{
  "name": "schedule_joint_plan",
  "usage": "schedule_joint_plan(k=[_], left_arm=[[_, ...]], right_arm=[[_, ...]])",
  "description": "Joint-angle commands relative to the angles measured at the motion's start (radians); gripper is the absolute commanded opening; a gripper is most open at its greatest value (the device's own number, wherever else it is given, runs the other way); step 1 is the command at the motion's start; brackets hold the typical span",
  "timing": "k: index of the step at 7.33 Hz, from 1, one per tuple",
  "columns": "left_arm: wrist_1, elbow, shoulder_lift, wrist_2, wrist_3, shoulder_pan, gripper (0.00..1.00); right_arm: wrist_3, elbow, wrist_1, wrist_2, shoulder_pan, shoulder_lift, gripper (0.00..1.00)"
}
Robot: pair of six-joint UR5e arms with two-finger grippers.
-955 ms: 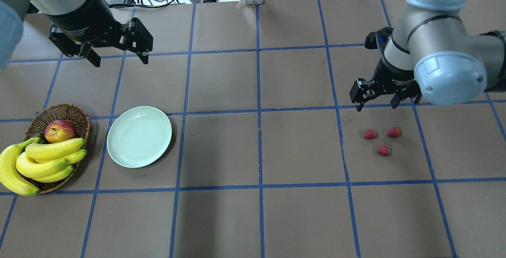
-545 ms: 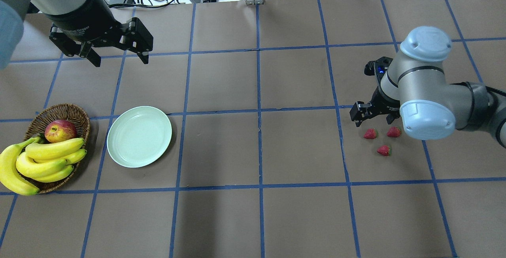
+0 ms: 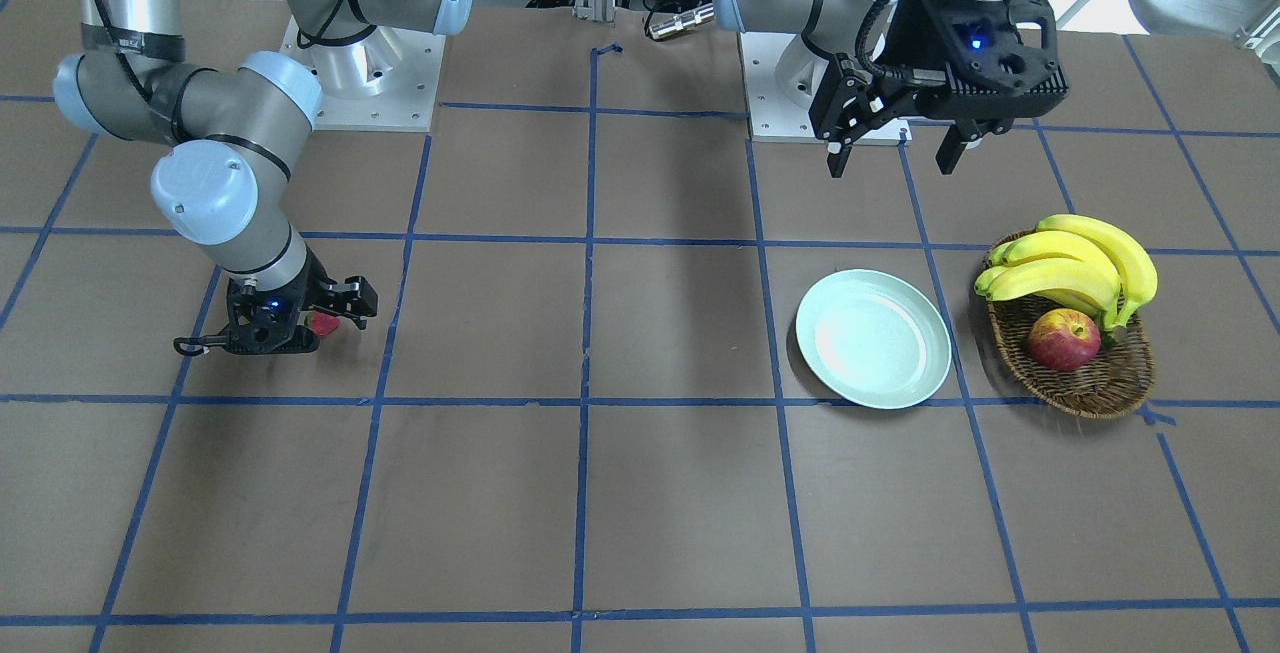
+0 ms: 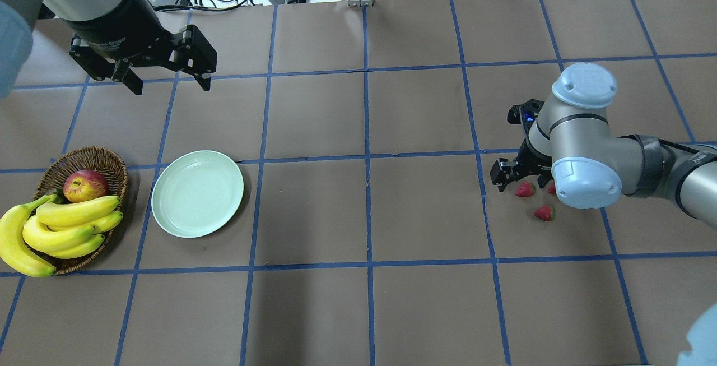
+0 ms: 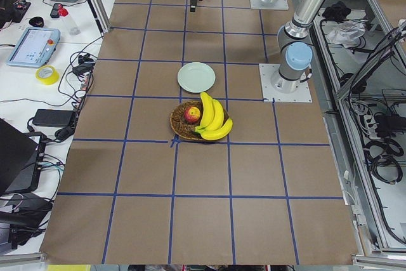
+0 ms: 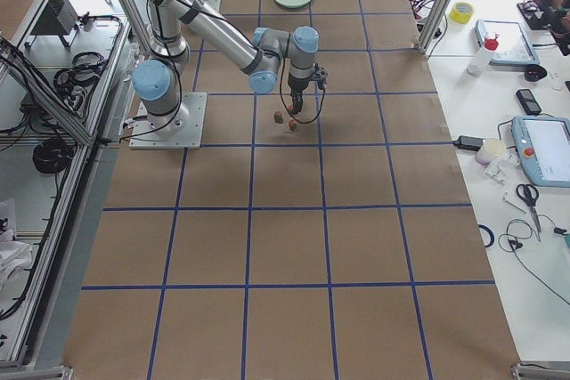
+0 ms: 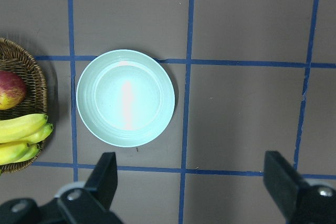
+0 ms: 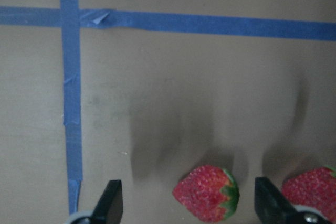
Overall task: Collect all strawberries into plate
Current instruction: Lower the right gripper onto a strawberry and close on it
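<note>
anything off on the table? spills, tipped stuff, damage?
Nothing stands out. The plate sits flat and empty. The three strawberries lie on the table and look whole. The basket is upright; its bananas overhang the rim, but nothing has spilled.

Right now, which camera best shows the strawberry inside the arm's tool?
Right wrist-mounted: the strawberry sits large inside the open right tool. Overhead shows it small; front-facing half hides it; side views, specks.
</note>
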Motion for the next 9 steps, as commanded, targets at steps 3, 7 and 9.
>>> schedule_joint_plan(k=[3, 7, 9], left_arm=[[0.000, -0.001, 0.002, 0.001, 0.001, 0.000, 1.00], [0.000, -0.001, 0.002, 0.001, 0.001, 0.000, 1.00], [0.000, -0.001, 0.002, 0.001, 0.001, 0.000, 1.00]], right_arm=[[-0.004, 0.016, 0.003, -0.027, 0.000, 0.004, 0.28], [0.199, -0.048, 0.010, 0.031, 0.058, -0.013, 0.00], [0.452, -0.104, 0.006, 0.082, 0.231, -0.009, 0.00]])
